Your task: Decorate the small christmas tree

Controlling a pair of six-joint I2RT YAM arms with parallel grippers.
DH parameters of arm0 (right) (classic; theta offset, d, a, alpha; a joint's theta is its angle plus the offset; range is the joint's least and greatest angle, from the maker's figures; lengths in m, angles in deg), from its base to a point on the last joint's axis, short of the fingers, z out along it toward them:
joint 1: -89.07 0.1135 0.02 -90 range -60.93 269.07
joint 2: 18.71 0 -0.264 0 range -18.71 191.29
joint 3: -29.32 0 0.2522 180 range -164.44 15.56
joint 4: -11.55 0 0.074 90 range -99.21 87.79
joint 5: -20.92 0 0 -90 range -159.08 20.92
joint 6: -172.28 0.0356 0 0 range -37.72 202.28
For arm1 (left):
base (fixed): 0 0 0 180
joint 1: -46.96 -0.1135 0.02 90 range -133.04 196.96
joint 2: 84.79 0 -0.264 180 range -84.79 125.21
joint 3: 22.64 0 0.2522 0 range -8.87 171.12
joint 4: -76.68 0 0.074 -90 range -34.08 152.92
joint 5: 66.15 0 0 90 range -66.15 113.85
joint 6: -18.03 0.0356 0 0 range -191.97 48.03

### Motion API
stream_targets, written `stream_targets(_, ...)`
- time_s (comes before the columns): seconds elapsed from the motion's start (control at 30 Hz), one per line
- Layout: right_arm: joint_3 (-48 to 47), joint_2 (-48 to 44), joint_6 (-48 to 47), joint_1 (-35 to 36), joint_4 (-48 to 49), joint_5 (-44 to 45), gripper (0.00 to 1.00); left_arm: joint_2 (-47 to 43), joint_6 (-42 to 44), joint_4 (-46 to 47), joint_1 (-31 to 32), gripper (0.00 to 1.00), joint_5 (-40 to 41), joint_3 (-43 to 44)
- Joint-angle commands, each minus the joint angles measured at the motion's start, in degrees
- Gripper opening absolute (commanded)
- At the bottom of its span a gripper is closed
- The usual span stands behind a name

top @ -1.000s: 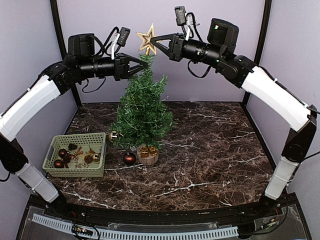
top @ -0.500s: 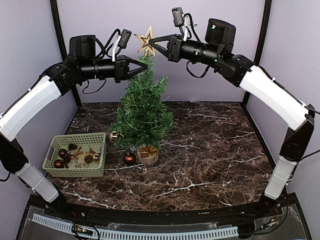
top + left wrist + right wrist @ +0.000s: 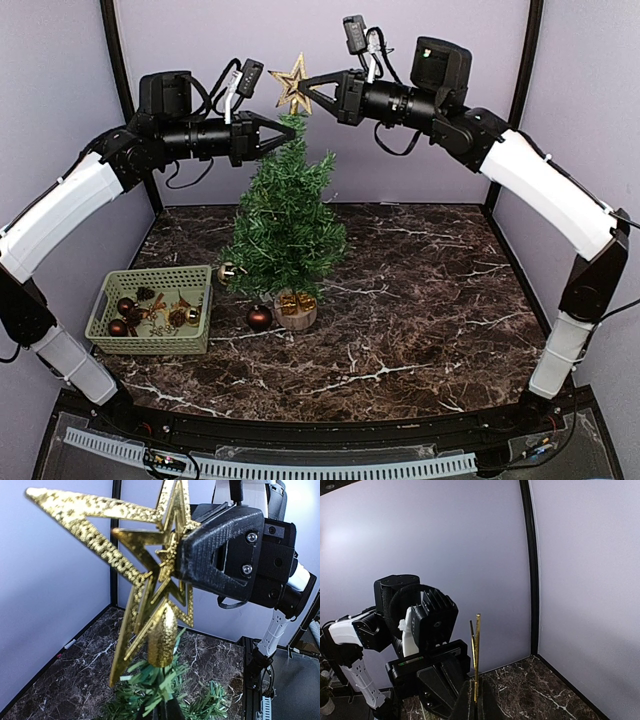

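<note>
Right pincer pinches the gold star over the small christmas tree; left pincer pinches its tip.

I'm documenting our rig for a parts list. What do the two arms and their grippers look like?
The left arm and right arm have white shells on the long links, with black joints and wrist housings. Black cables loop over each wrist beside a small black camera. The left gripper and right gripper are black tapering wedges; the right one shows silver screws.
</note>
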Motion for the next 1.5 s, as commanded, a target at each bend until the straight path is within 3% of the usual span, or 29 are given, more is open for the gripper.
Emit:
stream_targets(0.0, -1.07, 1.84, -0.5, -0.25, -4.72, -2.99, 0.0, -2.35, 0.48, 1.12, -0.29, 0.0, 0.4, -0.61)
stream_targets(0.33, -1.96, 2.09, -0.82, -0.18, -4.91, -3.11, 0.01, -2.64, 0.85, 0.53, -0.29, 0.0, 0.67, -0.89)
stream_targets(0.4, -1.46, 1.41, -0.49, -0.24, -3.51, -2.15, 0.13, -2.96, 1.09, 0.39, -0.29, 0.02, 0.97, -1.17)
stream_targets(0.57, 3.45, -2.14, 0.31, -0.32, 2.48, 0.84, 0.52, -5.66, 1.54, 1.34, -0.29, 0.19, 1.09, -4.34)
stream_targets(0.8, 8.91, -6.23, 0.53, -0.43, 5.6, 1.92, 0.67, -9.9, 1.5, 2.33, -0.68, 0.41, 2.71, -8.66)
stream_targets(0.97, 14.95, -10.72, 0.76, -0.34, 9.38, 3.78, 0.76, -12.76, 0.16, 3.66, -0.73, 0.53, 3.71, -10.54)
stream_targets(1.17, 30.69, -22.25, 1.02, -0.34, 15.17, 9.31, 0.82, -19.24, -4.01, -0.55, -0.8, 0.75, 10.47, -15.03)
stream_targets(1.47, 48.56, -36.06, 1.56, -0.42, 12.76, 24.23, 0.87, -29.41, -13.73, -14.61, -1.61, 0.78, 23.92, -29.77)
